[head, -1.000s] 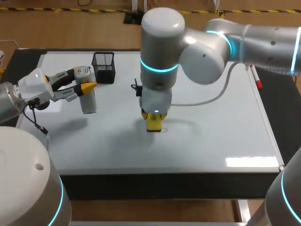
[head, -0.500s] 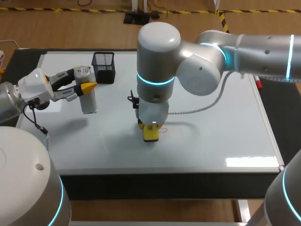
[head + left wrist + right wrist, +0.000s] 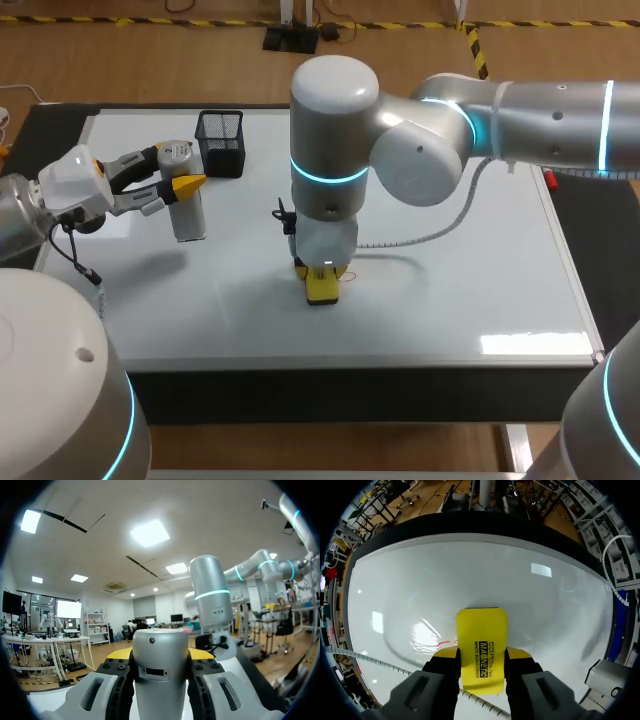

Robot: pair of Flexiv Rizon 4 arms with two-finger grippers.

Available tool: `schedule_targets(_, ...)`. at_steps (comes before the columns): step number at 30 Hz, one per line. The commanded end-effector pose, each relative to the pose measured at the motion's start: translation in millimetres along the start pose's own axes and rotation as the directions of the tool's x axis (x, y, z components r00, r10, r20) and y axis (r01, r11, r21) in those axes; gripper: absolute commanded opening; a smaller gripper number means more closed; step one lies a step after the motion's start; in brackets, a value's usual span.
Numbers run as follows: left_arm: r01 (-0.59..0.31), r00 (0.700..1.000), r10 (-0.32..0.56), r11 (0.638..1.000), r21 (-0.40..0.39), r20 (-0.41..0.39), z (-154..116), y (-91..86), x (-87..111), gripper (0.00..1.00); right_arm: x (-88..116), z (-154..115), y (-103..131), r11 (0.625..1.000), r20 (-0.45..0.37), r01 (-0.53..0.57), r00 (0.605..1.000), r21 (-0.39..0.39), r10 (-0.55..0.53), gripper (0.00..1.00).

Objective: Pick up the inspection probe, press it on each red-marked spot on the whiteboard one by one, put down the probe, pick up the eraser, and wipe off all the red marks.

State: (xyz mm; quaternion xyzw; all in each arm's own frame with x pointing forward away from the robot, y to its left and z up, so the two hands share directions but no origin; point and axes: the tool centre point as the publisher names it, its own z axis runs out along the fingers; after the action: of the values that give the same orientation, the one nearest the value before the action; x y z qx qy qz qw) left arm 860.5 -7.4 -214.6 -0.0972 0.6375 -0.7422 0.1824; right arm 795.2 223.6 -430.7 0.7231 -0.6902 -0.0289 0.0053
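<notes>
The eraser (image 3: pixel 481 630) is clamped in the right gripper (image 3: pixel 481 654) on the whiteboard (image 3: pixel 450 290); the probe (image 3: pixel 160 672) is clasped in the left gripper (image 3: pixel 160 654).

Robotics lab bench, by our reading. A whiteboard (image 3: pixel 450 300) lies flat as the worktop. Our left arm (image 3: pixel 18 220) comes in over the whiteboard's left edge and our right arm (image 3: pixel 540 105) over its right. Both are grey jointed units with lit cyan rings. A black mesh cup (image 3: pixel 221 142) stands at the whiteboard's far left. A red marker (image 3: pixel 548 178) lies along its right edge. A coiled cable (image 3: pixel 440 225) hangs above its middle.
</notes>
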Motion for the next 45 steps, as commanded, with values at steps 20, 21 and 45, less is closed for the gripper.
schedule_targets(20,-0.001,1.000,0.001,1.000,0.001,0.000,-0.3,-0.8,0.1,0.00,56.9,1.5,0.1,0.996,-0.034,-0.093,0.995,-0.002,0.093,0.00)
schedule_targets(21,-0.001,1.000,0.001,1.000,0.001,0.000,-0.3,-0.8,0.1,0.00,59.4,1.3,-0.2,0.995,-0.037,-0.097,0.995,-0.002,0.097,0.00)
schedule_targets(45,-0.001,1.000,0.001,1.000,0.001,0.000,-0.3,-0.8,0.1,0.00,95.4,-37.6,-14.6,0.997,-0.058,-0.077,0.995,0.021,0.078,0.00)
